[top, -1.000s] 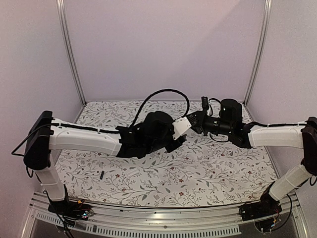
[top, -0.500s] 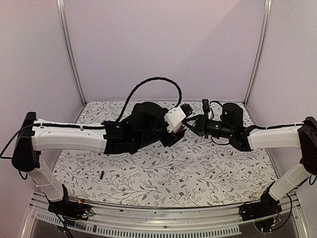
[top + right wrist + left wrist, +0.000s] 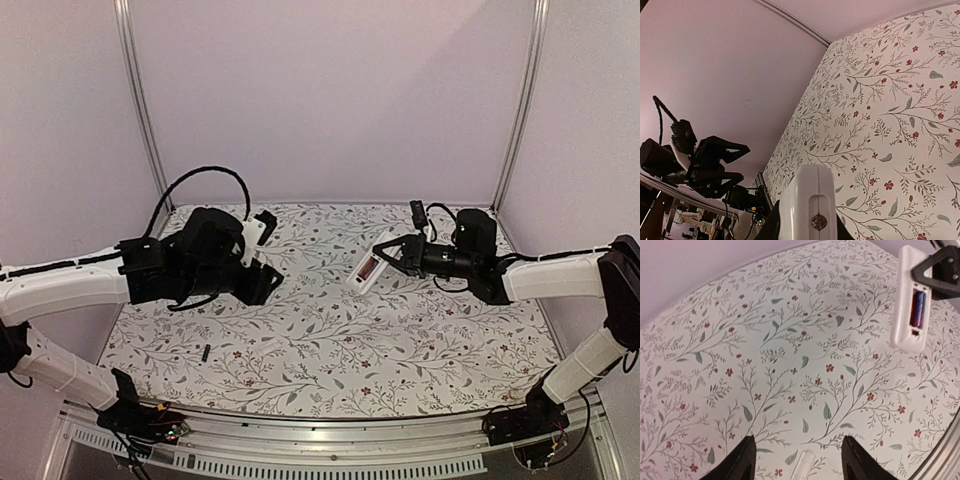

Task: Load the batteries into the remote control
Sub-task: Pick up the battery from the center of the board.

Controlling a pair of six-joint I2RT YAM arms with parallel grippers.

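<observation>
My right gripper (image 3: pixel 386 256) is shut on one end of the white remote control (image 3: pixel 368 270) and holds it above the middle of the table. In the left wrist view the remote (image 3: pixel 906 315) shows its open back recess with one dark battery (image 3: pixel 917 307) in it. The remote's end also shows between my fingers in the right wrist view (image 3: pixel 810 200). A second black battery (image 3: pixel 204 353) lies on the table at the near left. My left gripper (image 3: pixel 262 285) is open and empty, well left of the remote, its fingers (image 3: pixel 742 462) above the mat.
A small flat white cover piece (image 3: pixel 268 345) lies on the floral mat near the front; in the left wrist view it (image 3: pixel 802 469) lies below and between my open fingers. Metal posts (image 3: pixel 140 100) and walls enclose the table.
My left arm has pulled back to the left, away from the remote. My right gripper keeps hold of the remote, which now hangs lower and more tilted.
</observation>
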